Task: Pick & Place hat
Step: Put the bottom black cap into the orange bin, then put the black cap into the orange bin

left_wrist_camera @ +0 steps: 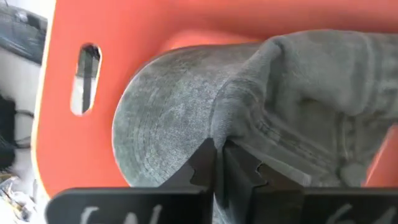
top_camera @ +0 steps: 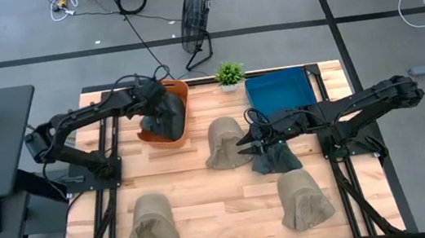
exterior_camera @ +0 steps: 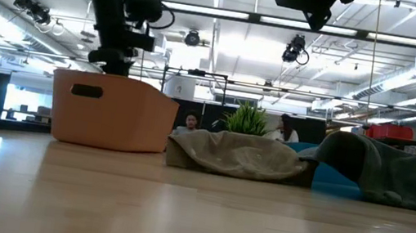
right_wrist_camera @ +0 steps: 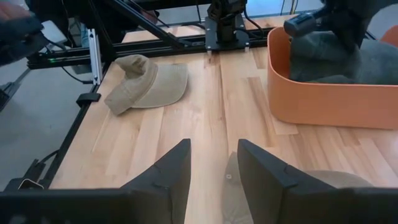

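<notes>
A dark grey hat (top_camera: 162, 125) sits inside the orange bin (top_camera: 182, 92) at the table's far left. My left gripper (top_camera: 155, 108) reaches down into the bin and is shut on that hat (left_wrist_camera: 174, 118). My right gripper (top_camera: 242, 141) is open and hangs high over the table's middle, above a tan hat (top_camera: 222, 141) and beside a second dark grey hat (top_camera: 277, 158). It touches neither. In the right wrist view its open fingers (right_wrist_camera: 212, 168) frame bare wood, with the tan hat (right_wrist_camera: 311, 186) just below them. My left gripper (left_wrist_camera: 216, 168) pinches a raised fold of the grey hat's cloth (left_wrist_camera: 233, 134) between its two fingers, where the crown meets the round brim. It comes from above, pointing down into the bin. The hat lies inside the orange bin (left_wrist_camera: 124, 37); whether it rests on the floor is hidden.
Two more tan hats lie near the front edge, one left (top_camera: 150, 222) and one right (top_camera: 303, 197). A blue tray (top_camera: 279, 90) and a small potted plant (top_camera: 229, 74) stand at the far edge. Bare wood shows between the hats at the table's middle.
</notes>
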